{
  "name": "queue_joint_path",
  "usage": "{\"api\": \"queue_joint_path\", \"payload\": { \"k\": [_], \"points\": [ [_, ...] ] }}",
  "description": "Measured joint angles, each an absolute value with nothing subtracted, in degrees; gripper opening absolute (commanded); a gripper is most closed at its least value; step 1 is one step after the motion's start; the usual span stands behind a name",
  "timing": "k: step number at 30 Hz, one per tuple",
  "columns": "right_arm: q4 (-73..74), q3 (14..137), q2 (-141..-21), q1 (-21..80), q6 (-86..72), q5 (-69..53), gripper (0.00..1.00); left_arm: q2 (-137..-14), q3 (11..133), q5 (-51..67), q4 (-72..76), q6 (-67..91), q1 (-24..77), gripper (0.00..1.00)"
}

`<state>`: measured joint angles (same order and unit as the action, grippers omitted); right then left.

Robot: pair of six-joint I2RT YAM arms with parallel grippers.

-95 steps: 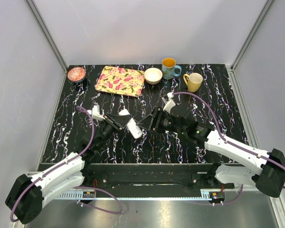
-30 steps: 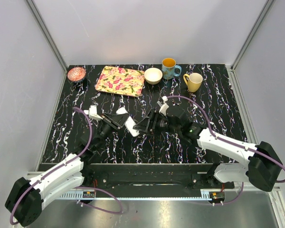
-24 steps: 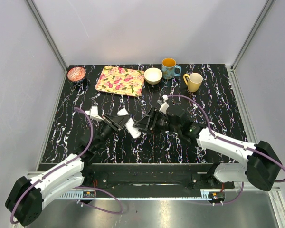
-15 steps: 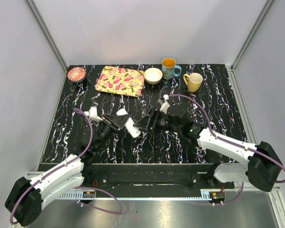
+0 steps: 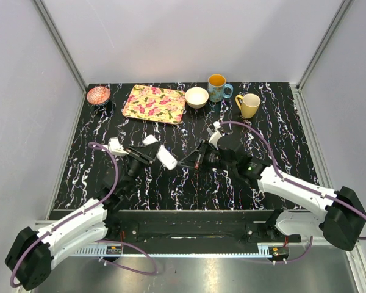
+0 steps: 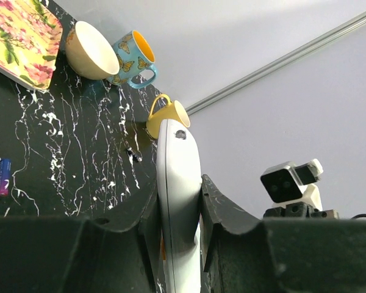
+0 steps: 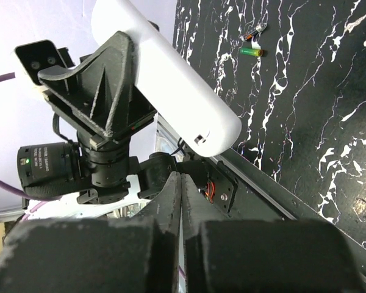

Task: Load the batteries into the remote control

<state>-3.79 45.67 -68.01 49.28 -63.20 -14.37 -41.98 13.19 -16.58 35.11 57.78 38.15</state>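
— How many mugs?
— Two: a blue mug point(image 5: 218, 87) and a yellow mug point(image 5: 249, 105).
— Bowls?
— One cream bowl point(image 5: 196, 97), plus one small pink dish point(image 5: 98, 95). One flowered tray point(image 5: 154, 104) and one remote control point(image 5: 166, 159).
— Batteries?
— They're tiny, so probably three: a green battery point(image 7: 251, 52), a second battery point(image 7: 254, 32) just beside it, and a blue battery point(image 6: 4, 177).
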Motion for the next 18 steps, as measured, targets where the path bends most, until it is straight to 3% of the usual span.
{"api": "queue_joint_path", "payload": {
  "k": [1, 5, 8, 18],
  "points": [
    [-3.81, 45.67, -68.27, 49.28, -63.42, -14.37, 0.00, -42.13, 13.19, -17.26, 35.68, 57.39, 38.74, 0.00],
    [-4.40, 45.67, -69.25, 49.28, -64.40, -14.52, 0.63, -42.50, 13.19, -19.53, 37.67, 56.23, 40.66, 0.00],
    [-5.19, 45.74, -69.82, 49.28, -64.34, -14.59, 0.69, -42.52, 13.19, -21.06, 38.63, 55.20, 41.80, 0.00],
    [-6.66, 45.74, -70.43, 49.28, -64.73, -14.52, 0.67, -42.50, 13.19, -23.24, 40.49, 53.47, 43.75, 0.00]
  ]
}}
